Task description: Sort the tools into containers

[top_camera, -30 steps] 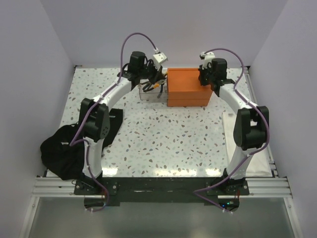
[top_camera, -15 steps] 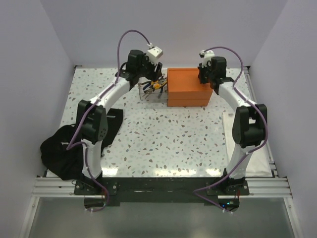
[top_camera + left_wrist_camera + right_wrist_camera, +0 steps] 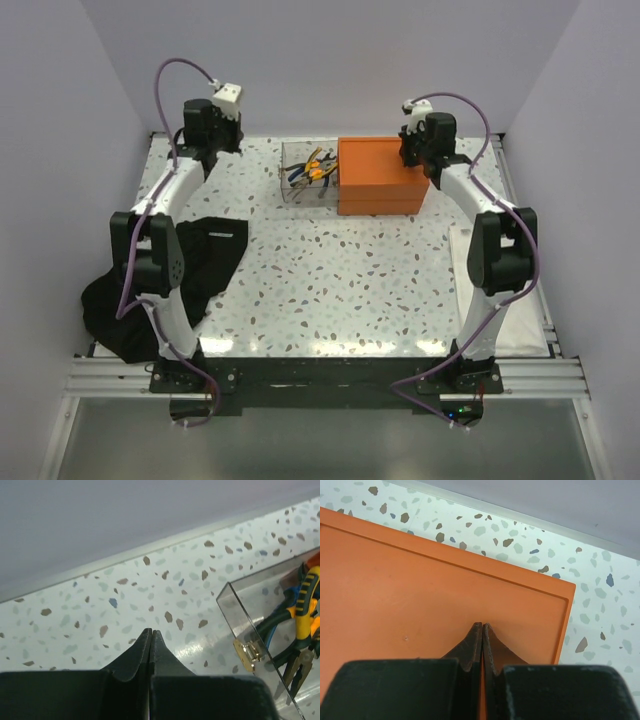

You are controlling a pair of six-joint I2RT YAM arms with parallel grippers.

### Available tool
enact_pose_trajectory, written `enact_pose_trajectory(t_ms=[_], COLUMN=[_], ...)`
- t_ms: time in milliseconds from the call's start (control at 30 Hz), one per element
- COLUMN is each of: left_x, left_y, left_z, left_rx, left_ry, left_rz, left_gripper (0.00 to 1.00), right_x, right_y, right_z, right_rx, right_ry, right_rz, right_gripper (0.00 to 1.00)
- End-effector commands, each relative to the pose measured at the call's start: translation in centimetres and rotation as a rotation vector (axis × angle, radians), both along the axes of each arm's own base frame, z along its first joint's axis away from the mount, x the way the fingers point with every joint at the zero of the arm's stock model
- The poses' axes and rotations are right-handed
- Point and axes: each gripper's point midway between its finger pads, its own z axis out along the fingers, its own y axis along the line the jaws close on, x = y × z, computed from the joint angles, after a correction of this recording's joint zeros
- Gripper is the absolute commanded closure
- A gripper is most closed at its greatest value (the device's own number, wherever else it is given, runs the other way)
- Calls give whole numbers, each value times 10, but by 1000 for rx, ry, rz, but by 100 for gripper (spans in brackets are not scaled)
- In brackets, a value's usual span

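Overhead, the small clear box point(image 3: 303, 180), holding orange-and-black-handled pliers point(image 3: 304, 605), sits just beside the orange box point(image 3: 378, 178). Left gripper point(image 3: 151, 634) is pinched closed on nothing over the speckled table point(image 3: 100, 605), left of that clear box; right gripper point(image 3: 482, 629), likewise closed and empty, hovers above the orange box.

Reaches to far-left w/ left arm point(image 3: 170, 195), elbow raised, wrist cam on top. Holds left gripper point(image 3: 151, 632) pinched tight, tips touching, nothing btwn. Reaches to far-right w/ right arm point(image 3: 470, 190), curved fwd. Holds right gripper point(image 3: 482, 626) pinched too, tips together, empty.
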Motion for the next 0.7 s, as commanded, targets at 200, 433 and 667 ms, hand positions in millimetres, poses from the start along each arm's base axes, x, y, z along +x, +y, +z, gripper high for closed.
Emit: enact_pose_trajectory(t_ms=[200,433,667], left_x=[-18,-32,-52], left_y=[-84,-148,-220], left_z=[-54,-58,-72], left_rx=[42,16,-27], left_ry=[82,91,126], left_rz=[-233,-357,-488], left_gripper=[100,100,100], right_x=[-51,-54,-54], right_y=[-18,-17,-17], right_z=[-119,-123,-124], right_rx=[-87,-88,-86], right_ry=[387,396,400], right_rz=[-35,-33,-34], right_gripper=[100,100,100])
